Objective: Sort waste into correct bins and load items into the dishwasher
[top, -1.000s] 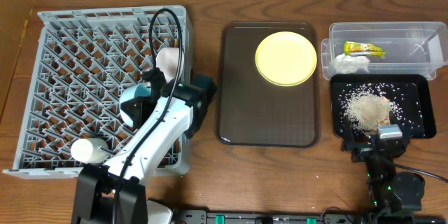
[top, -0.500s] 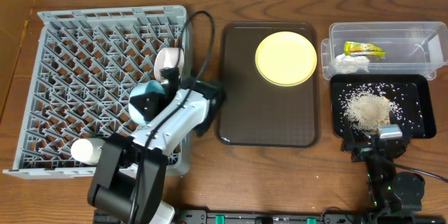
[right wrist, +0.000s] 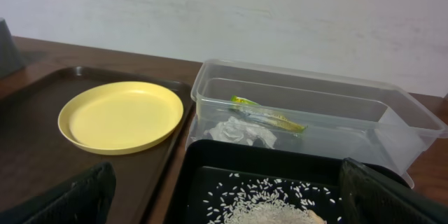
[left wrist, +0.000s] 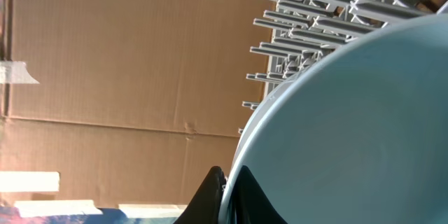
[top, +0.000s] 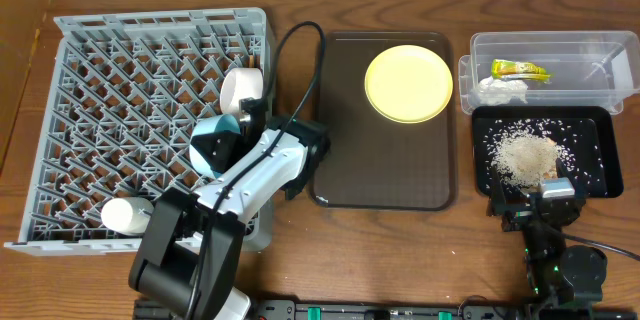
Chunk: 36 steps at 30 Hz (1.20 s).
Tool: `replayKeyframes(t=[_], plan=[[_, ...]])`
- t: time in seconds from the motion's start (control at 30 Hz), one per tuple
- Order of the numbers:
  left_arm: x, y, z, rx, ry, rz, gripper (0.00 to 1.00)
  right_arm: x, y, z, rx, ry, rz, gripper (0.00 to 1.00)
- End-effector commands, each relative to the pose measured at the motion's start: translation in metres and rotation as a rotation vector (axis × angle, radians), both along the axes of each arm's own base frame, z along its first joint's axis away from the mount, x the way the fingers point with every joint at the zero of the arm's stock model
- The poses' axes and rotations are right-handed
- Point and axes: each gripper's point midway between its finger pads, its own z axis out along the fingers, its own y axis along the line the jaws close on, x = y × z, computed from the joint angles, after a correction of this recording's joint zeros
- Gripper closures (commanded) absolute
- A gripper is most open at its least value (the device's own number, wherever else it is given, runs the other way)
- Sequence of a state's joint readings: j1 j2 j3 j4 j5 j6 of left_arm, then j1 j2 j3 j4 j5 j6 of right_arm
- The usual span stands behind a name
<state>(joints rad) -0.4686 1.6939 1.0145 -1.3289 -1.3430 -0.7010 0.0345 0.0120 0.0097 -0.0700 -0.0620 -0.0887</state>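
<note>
Grey dish rack (top: 100,80) at left; light-blue bowl (top: 213,144), glossy, tilted on edge over its right side. Left gripper (left wrist: 227,194) seemingly clamped on bowl rim. Pale-yellow plate (top: 408,83) lay on brown tray (top: 350,160). Right gripper (right wrist: 224,206) jaws stood apart, holding nothing.

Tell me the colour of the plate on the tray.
Pale yellow; the plate shows best overhead.

Plate (top: 408,83) on tray (top: 380,170), right of rack (top: 130,80)
</note>
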Motion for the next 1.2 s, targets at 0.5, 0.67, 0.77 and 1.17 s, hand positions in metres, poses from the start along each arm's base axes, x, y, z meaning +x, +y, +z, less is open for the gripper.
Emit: replayKeyframes(t=[0.5, 0.67, 0.77, 1.17], plan=[[-0.01, 0.03, 0.004, -0.039, -0.006, 0.116, 0.92, 0.0, -0.003, -0.001, -0.01, -0.002, -0.013, 0.01], [-0.01, 0.018, -0.001, -0.068, 0.003, 0.09, 0.92, 0.0, -0.003, -0.001, -0.01, -0.002, -0.013, 0.01], [-0.009, 0.002, -0.004, -0.083, 0.018, 0.039, 0.92, 0.0, -0.003, -0.001, -0.01, -0.002, -0.013, 0.01], [-0.036, -0.016, -0.044, -0.334, 0.056, 0.163, 0.64, 0.0, -0.003, -0.001, -0.01, -0.002, -0.013, 0.01]])
